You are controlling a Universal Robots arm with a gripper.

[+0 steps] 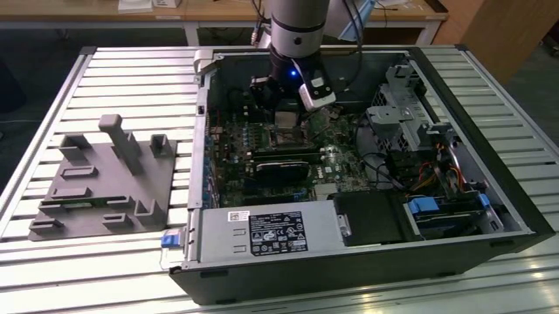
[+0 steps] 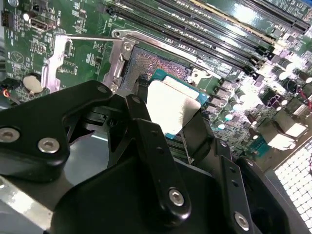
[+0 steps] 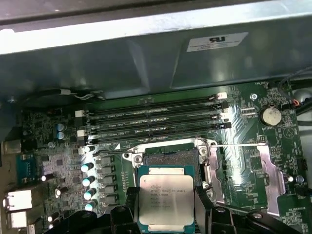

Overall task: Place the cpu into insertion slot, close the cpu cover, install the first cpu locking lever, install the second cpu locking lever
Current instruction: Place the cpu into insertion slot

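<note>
Step one is what you are on: putting the chip in. The gripper has its two fingers squeezed on the cpu, one on each side; the chip hangs close over the open socket and, as far as I can judge, is not yet sitting in it. In the exterior view the arm reaches down into the open computer case.

The silvery flap beside the socket looks like the cpu cover, swung back and out of the way; so the cover step is not done, and a thin wire lever by the socket is not locked down.

I think setting the chip down calls for care; its sides must line up square with the socket's sides, it must stay flat, and you should not push hard (the tiny pins in there look easy to bend).

Now the count: one cpu; one socket; one cover; one gripper with two fingers; four long black memory slots; one round battery; one lever that I can pick out for sure, and I cannot tell where a second one is.
</note>
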